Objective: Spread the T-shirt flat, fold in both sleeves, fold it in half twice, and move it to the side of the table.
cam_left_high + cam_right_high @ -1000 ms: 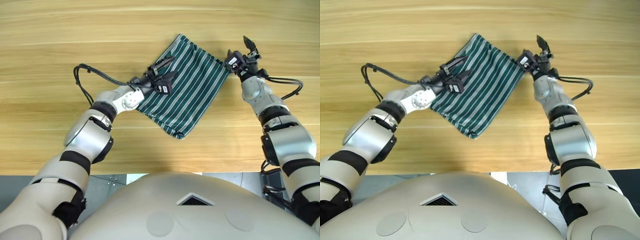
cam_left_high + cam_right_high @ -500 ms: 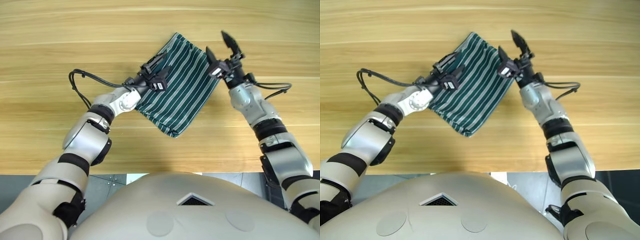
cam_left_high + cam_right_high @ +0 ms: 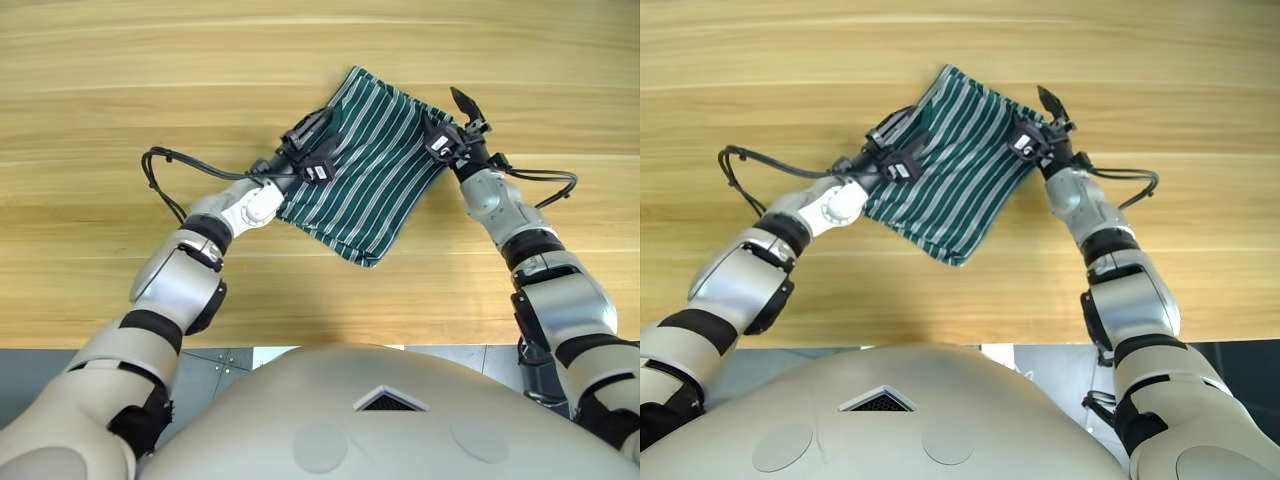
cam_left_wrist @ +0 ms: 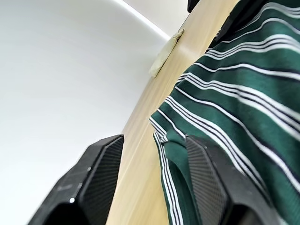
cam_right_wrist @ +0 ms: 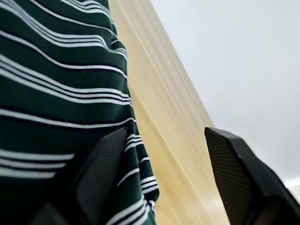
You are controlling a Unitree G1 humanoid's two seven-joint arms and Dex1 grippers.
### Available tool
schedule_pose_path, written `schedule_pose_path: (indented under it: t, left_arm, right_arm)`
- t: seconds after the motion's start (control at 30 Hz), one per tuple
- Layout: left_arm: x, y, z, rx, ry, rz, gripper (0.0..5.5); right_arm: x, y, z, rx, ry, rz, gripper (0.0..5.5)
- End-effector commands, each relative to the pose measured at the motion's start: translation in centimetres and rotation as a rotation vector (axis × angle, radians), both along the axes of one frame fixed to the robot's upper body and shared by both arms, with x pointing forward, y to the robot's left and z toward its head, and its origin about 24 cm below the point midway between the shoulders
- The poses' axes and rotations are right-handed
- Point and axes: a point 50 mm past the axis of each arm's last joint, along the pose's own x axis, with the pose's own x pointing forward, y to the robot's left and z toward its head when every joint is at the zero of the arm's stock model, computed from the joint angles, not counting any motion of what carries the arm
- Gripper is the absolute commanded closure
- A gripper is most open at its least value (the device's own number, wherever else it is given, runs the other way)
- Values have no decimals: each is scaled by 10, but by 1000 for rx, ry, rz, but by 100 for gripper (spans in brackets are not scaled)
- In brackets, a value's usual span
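Left gripper (image 3: pixel 318 138): partly open and holding nothing. It sits at the left edge of the folded cloth. In the left wrist view one finger lies over the striped hem and the other over bare wood.
Right gripper (image 3: pixel 447 112): also parted and empty, at the opposite, right edge. One finger is over the fabric and the other is out past the hem.
T-shirt (image 3: pixel 375 185): green with white stripes, already folded into a compact, roughly square packet. It lies skewed like a diamond near the middle of the table (image 3: pixel 150 80), between the two grippers.
Stage: the folding looks done, and moving the packet to the side appears to be what remains.
Contact: each inner finger seems to rest on or just above the cloth. The wrist views are too close in to say whether any finger has slipped under an edge.
Handling: light, limp knit in several loose layers. It will sag, slide on the smooth wood and fall open if it is lifted by a single layer.
Where to hold: pinch through all the layers at the two opposite edges, or press down and drag the packet flat.
Risk: uneven pulls could skew or open the fold.
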Motion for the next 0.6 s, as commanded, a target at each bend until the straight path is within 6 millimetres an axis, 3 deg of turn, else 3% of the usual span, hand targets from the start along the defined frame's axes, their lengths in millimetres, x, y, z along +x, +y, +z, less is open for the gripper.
schedule_pose_path:
  t: [0.03, 0.1, 0.2, 0.27, 0.33, 0.43, 0.5, 0.6]
  left_arm:
    - [-10, 19, -20, 91, 85, 52, 307]
    - [-9, 14, -18, 77, 78, 45, 307]
    - [-6, 8, -13, 49, 63, 39, 307]
    - [-6, 7, -12, 29, 55, 43, 307]
    - [-6, 7, -10, 4, 45, 48, 307]
    - [-7, 11, 2, -94, -24, 53, 307]
    - [-12, 21, 22, -199, -115, 35, 307]
    - [-11, 50, 66, -321, -277, 89, 307]
  right_arm:
    - [-9, 3, -4, 19, -12, 41, 245]
    - [-6, 17, 20, 108, -177, 120, 245]
    - [-16, 41, 75, 322, -499, 259, 245]
    - [-31, 51, 95, 448, -565, 330, 245]
    - [-42, 57, 102, 515, -548, 384, 245]
    - [-60, 65, 89, 491, -385, 482, 245]
    - [-75, 70, 66, 367, -222, 571, 245]
    - [-117, 77, 24, 127, 75, 784, 245]
